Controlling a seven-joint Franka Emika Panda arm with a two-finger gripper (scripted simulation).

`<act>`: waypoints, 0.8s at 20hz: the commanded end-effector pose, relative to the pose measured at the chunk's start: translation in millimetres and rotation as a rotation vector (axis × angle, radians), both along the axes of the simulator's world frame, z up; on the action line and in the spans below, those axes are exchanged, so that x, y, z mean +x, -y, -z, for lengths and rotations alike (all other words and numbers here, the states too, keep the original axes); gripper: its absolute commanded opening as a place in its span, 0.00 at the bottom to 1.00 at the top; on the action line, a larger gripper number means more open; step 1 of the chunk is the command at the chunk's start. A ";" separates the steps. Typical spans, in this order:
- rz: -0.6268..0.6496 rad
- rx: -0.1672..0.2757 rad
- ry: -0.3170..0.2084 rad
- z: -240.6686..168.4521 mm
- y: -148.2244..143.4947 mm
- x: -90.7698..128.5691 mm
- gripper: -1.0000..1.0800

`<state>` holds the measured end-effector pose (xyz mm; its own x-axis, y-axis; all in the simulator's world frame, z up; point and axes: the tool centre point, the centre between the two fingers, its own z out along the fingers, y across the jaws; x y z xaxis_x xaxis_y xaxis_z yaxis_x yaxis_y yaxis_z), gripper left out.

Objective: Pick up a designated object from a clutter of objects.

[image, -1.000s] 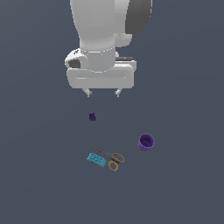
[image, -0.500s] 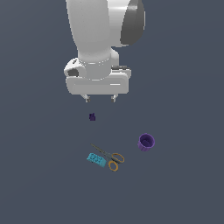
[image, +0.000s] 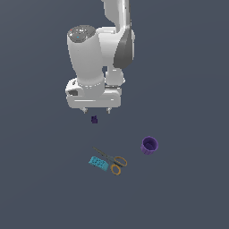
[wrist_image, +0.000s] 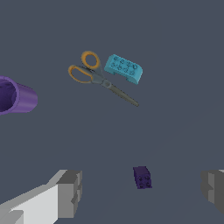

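The designated object, a tiny dark purple blocky piece (image: 94,119) (wrist_image: 142,177), lies on the grey floor just below the gripper in the exterior view. My gripper (image: 95,110) (wrist_image: 142,192) hangs above it, open, with nothing held. In the wrist view the piece sits between the two fingers (wrist_image: 70,192), nearer the far-side one, and apart from both. The rest of the clutter lies further off: a purple cup (image: 150,145) (wrist_image: 15,96), orange-handled scissors (image: 112,161) (wrist_image: 94,76) and a teal studded brick (image: 98,163) (wrist_image: 124,68).
The scissors and teal brick lie close together, not touching. The cup stands alone at the exterior view's right. The white arm (image: 96,58) rises above the gripper.
The arm has swung and come down towards the tiny purple piece, bringing the fingertips close above it. The objects have not moved.
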<state>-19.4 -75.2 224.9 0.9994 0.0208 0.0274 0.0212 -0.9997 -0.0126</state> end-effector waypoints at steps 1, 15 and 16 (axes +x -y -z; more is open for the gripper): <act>-0.015 -0.004 -0.004 24.6 10.0 -10.0 0.96; -0.096 -0.015 -0.022 130.4 46.1 -80.0 0.96; -0.099 -0.015 -0.023 134.4 47.1 -83.8 0.96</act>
<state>-96.9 -120.5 97.3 0.9936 0.1131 0.0039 0.1131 -0.9936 -0.0001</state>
